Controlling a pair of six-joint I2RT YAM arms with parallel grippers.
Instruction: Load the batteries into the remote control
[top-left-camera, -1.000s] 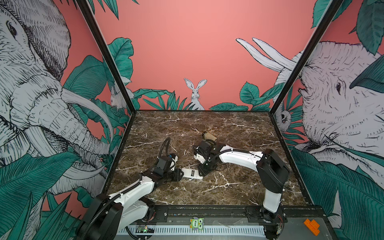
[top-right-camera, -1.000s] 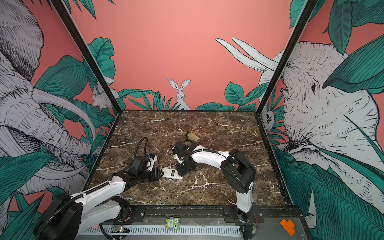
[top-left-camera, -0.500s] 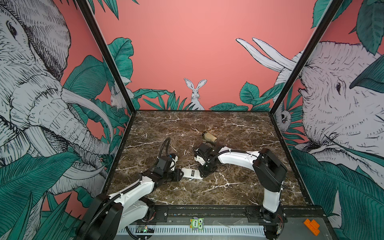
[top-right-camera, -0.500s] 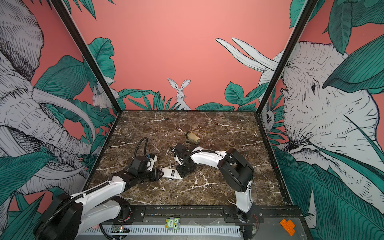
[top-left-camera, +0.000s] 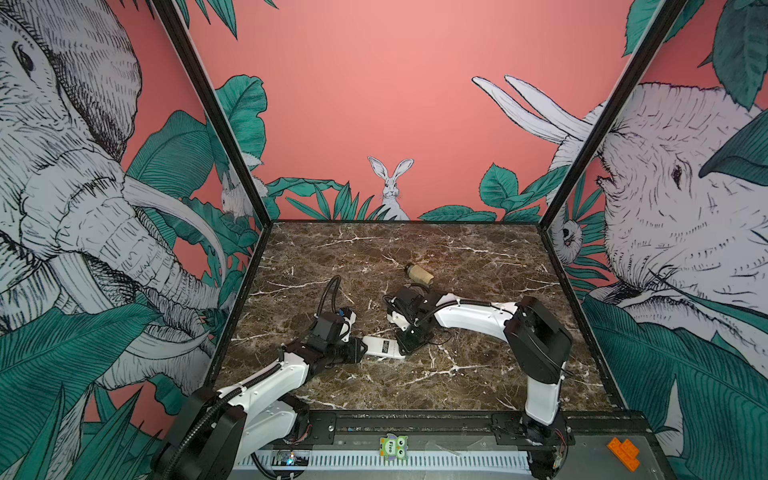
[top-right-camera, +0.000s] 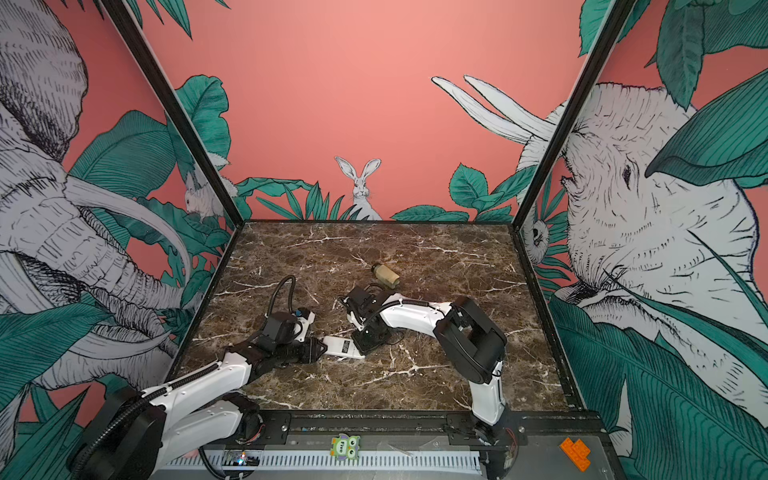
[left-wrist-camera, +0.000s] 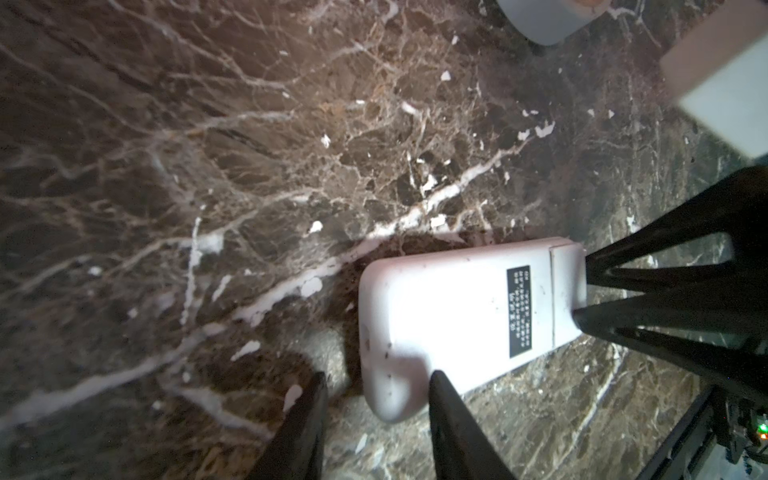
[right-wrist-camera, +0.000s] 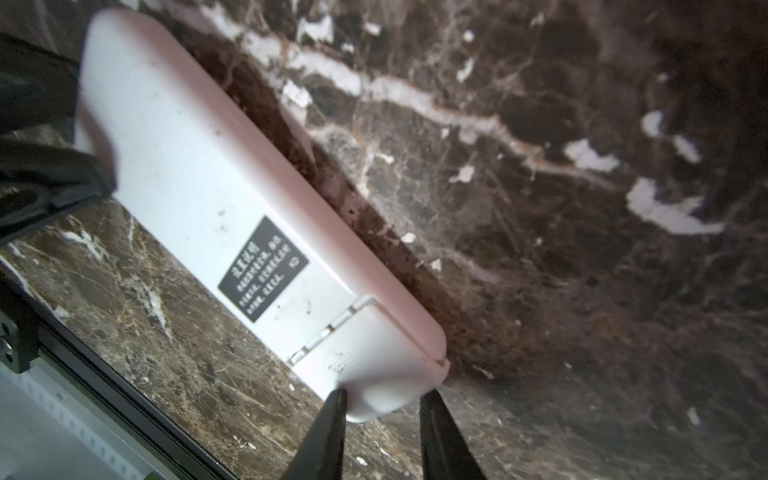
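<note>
The remote control (top-left-camera: 384, 347) (top-right-camera: 343, 345) lies flat on the marble, white back and dark label (left-wrist-camera: 518, 311) up. Its battery cover (right-wrist-camera: 365, 353) is closed. My left gripper (top-left-camera: 360, 350) (left-wrist-camera: 374, 376) is open at the remote's left end. One finger overlaps a corner of the remote and the other stands off on the table. My right gripper (top-left-camera: 405, 347) (right-wrist-camera: 384, 392) is at the cover end, with both fingers touching the rounded end of the remote (right-wrist-camera: 232, 199) between them. No batteries are in view.
A beige small bottle (top-left-camera: 419, 274) (top-right-camera: 385, 275) lies on its side behind the right wrist. The black front rail (top-left-camera: 415, 419) borders the table. An orange block (top-left-camera: 622, 453) sits beyond the rail at the right.
The right jaws have narrowed onto the remote's cover end and the right elbow has shifted slightly left. The left arm and the remote have stayed put.
</note>
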